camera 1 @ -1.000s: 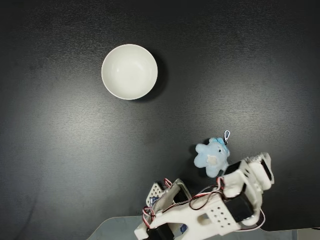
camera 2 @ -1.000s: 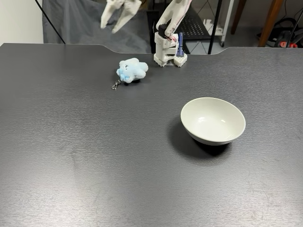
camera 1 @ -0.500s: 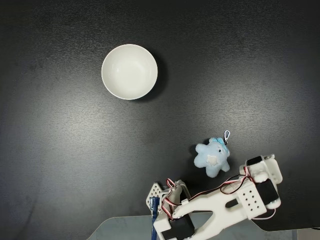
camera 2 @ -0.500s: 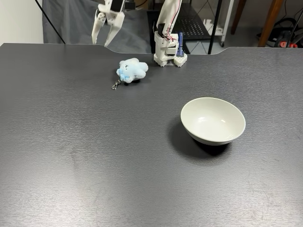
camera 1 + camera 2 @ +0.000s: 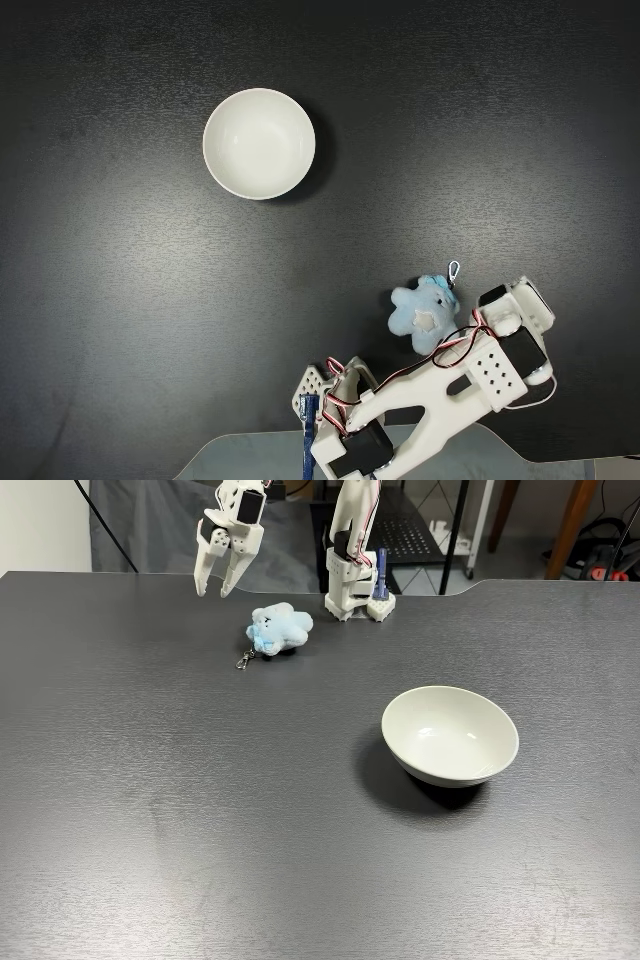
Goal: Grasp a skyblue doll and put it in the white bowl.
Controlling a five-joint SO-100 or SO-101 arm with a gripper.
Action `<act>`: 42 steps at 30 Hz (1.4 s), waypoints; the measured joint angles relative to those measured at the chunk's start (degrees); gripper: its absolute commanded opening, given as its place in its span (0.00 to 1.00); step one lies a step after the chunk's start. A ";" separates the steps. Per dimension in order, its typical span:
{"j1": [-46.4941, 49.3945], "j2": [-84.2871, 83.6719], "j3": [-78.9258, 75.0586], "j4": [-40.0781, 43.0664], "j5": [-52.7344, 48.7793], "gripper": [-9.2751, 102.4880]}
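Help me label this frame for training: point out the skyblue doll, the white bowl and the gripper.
skyblue doll [image 5: 424,317], a fixed view from above, on its white belly patch.
white bowl [image 5: 450,736], a fixed view across the table, on its inner wall.
gripper [image 5: 215,586], the same view, midway between its open fingertips.

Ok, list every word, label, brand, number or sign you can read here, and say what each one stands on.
None can be read: the skyblue doll, the white bowl, the gripper and the black table carry no legible text in either fixed view.
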 measured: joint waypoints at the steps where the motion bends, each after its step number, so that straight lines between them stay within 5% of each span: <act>1: -0.09 0.00 0.00 0.09 -4.39 0.22; 9: 0.53 3.08 0.00 11.78 -43.95 0.22; 13: -1.49 5.62 0.00 19.95 -53.96 0.22; 42: -7.82 -4.39 0.00 26.46 -57.30 0.26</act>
